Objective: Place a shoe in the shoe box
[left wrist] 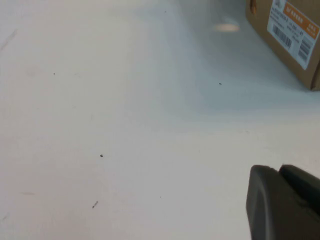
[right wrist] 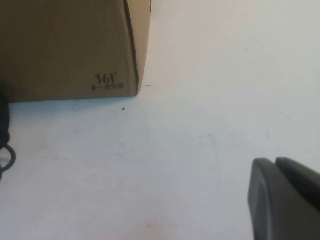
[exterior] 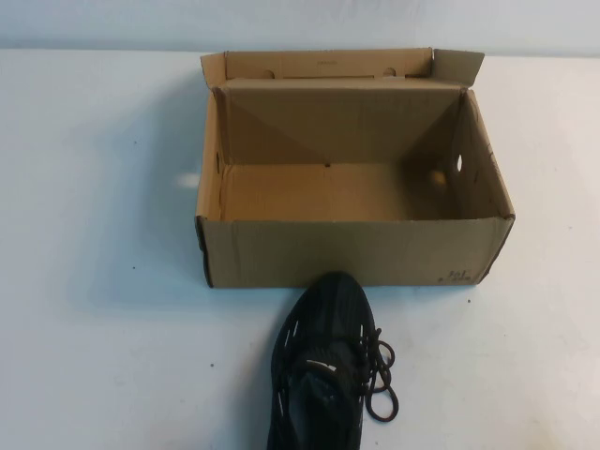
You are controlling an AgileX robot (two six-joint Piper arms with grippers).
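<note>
The black knit shoe (exterior: pixel 323 366) lies on the white table just in front of the shoe box, toe touching or nearly touching its front wall, laces loose to the right. The open brown cardboard shoe box (exterior: pixel 356 251) stands mid-table, empty, lid flap folded back. Neither arm shows in the high view. My left gripper (left wrist: pixel 277 169) is shut and empty, over bare table to the left of the box (left wrist: pixel 285 45). My right gripper (right wrist: pixel 274 161) is shut and empty, over bare table near the box's front right corner (right wrist: pixel 65 45). A loop of lace (right wrist: pixel 6 155) shows at that view's edge.
The white table (exterior: pixel 103 356) runs wide on both sides of the box and shoe. A white barcode label (left wrist: pixel 295 30) is on the box's left end wall. A pale wall stands behind the table.
</note>
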